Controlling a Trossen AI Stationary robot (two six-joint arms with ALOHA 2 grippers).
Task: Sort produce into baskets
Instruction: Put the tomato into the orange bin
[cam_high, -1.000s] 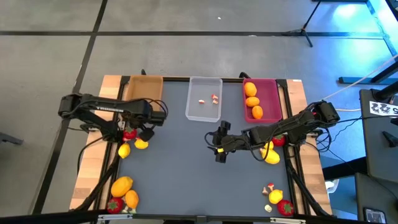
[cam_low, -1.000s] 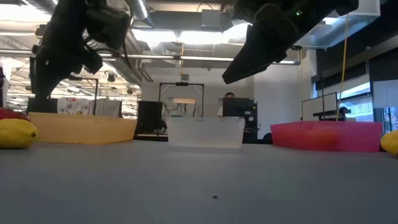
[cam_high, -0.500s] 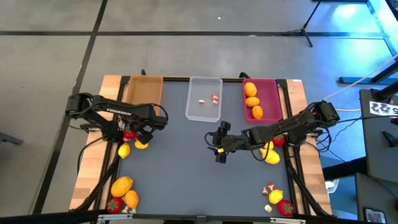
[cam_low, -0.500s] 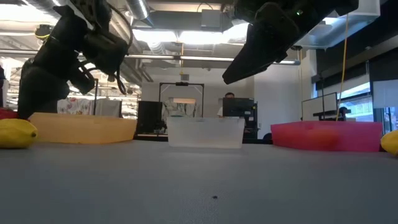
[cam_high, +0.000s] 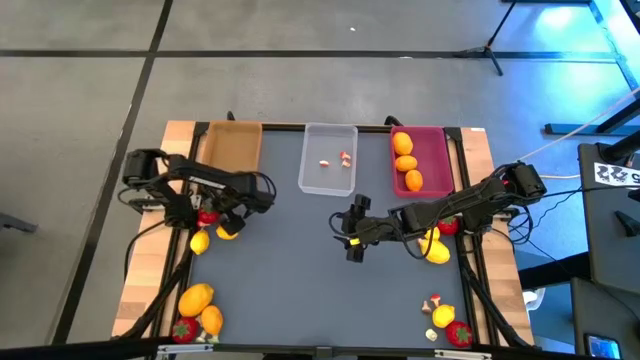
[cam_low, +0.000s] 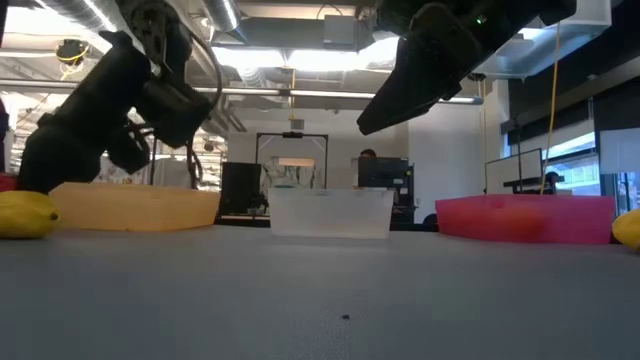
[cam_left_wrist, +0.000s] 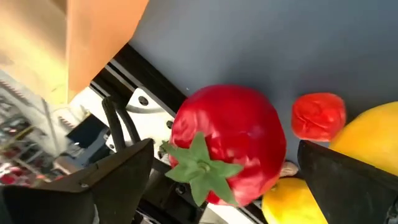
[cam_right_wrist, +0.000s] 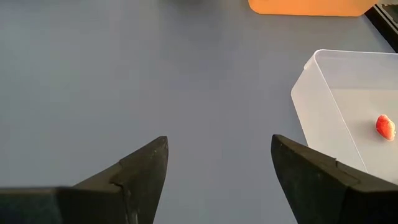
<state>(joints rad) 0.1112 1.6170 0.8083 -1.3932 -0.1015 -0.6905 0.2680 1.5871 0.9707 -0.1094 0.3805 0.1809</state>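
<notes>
Left wrist view, nearest: the left gripper (cam_left_wrist: 217, 168) has its two dark fingers (cam_left_wrist: 112, 180) spread to full width on either side of a large red tomato-like fruit (cam_left_wrist: 227, 149) with a green top, holding nothing yet. The fruit sits at the table's left edge, against the black frame rail. A smaller red piece (cam_left_wrist: 318, 116) and two yellow fruits (cam_left_wrist: 367, 134) lie just beside it, so the step in hand appears to be closing on the large red fruit alone. To do this well, the fingers should be centred on its widest part and kept off the neighbours before they close; the round, smooth body may slip if caught off-centre.

High view, mid-table: the right gripper (cam_high: 352, 232) waits above bare table in front of the clear basket (cam_high: 327, 158), fingers partly open and empty.

Far edge: the tan basket (cam_high: 231, 141) stands empty, as far as can be seen. The clear basket holds three small red-and-white bits. The pink basket (cam_high: 430, 152) holds three orange fruits (cam_high: 404, 160). More produce lies unsorted at the near-left corner (cam_high: 196, 297), the near-right corner (cam_high: 443, 317) and the right edge (cam_high: 437, 250). Since no red fruit is sorted yet, the tan basket seems the likely destination.
</notes>
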